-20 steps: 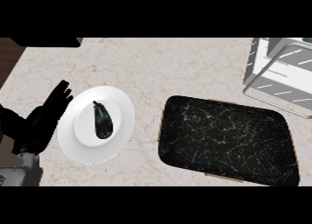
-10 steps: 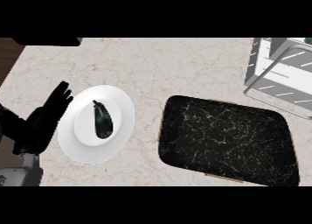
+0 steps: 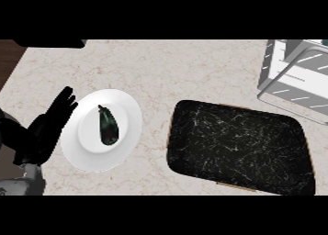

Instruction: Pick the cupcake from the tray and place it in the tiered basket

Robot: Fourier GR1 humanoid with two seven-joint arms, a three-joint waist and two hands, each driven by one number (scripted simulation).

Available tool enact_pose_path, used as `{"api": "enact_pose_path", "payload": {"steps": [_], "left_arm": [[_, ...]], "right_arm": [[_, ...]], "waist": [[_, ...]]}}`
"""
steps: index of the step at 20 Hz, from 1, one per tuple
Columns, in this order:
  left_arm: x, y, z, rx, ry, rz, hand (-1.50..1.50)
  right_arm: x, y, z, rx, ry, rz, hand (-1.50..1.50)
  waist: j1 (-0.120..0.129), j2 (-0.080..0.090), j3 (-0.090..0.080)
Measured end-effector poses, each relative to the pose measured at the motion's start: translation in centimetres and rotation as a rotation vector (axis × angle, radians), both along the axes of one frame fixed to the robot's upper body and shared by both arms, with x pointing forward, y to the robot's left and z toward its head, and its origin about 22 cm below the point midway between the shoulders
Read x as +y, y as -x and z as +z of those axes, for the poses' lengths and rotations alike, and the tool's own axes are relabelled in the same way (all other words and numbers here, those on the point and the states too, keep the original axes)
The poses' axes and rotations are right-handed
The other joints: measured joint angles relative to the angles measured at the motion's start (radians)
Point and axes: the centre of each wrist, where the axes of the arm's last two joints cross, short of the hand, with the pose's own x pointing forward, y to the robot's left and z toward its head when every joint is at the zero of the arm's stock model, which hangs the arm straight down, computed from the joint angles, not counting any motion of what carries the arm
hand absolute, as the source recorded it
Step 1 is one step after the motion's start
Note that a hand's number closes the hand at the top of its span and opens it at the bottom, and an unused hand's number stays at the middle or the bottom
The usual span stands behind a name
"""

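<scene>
- I see only the left hand (image 3: 48, 128) at the view's left edge, resting with its fingers straight and close together, holding nothing; the fingertips point up and away from me.
- It sits just beside the left rim of a white plate (image 3: 82, 156), which carries a dark eggplant (image 3: 109, 126) lying lengthwise near the plate's middle.
- To the right of the plate, apart from it, lies the black tray (image 3: 241, 147) with pale scratch-like streaks across its surface.
- I cannot find the cupcake anywhere; none shows on the tray's surface.
- The tiered basket (image 3: 302, 78), made of grey wire, stands at the upper right corner, near the tray's far right end.
- All of it rests on the pale marble-patterned table (image 3: 173, 69).
- My right hand does not appear.
</scene>
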Motion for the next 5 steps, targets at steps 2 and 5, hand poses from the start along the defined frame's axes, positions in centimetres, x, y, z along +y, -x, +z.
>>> {"api": "enact_pose_path", "payload": {"steps": [2,5], "left_arm": [[0.1,0.1,-0.2,-0.001,0.001,-0.001,0.00],[0.6,0.0,-0.1,-0.002,0.003,0.004,0.00]], "right_arm": [[-1.1,1.6,0.3,0.000,0.007,-0.007,-1.50],[-2.4,3.8,0.6,0.001,0.019,-0.010,-1.50]], "waist": [[-0.001,0.001,0.001],[-0.002,0.002,0.002]]}}
